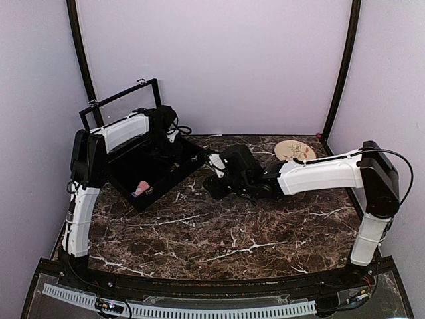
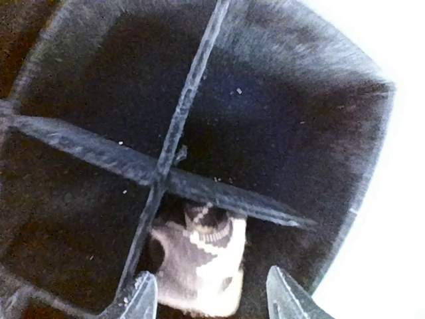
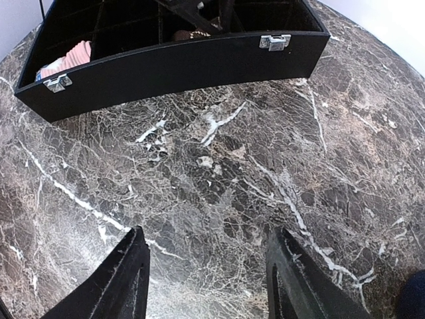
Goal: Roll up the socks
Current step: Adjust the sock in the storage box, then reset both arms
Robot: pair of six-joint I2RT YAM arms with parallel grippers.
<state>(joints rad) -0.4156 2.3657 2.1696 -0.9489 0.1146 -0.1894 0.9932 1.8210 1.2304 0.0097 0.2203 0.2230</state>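
Observation:
A black box with dividers stands at the table's left. In its near compartment lies the pink sock. In the left wrist view, the brown sock with a cream pattern lies bunched on the floor of another compartment, just below a divider. My left gripper hangs open above it, one finger on each side, with a gap on the right. My right gripper is open over bare marble in front of the box, holding nothing, and sits right of the box in the top view.
The box's lid frame stands open behind it. Metal latches stick out from its front wall. A round tan plate lies at the back right. A dark blue mug shows at the right wrist view's lower right corner.

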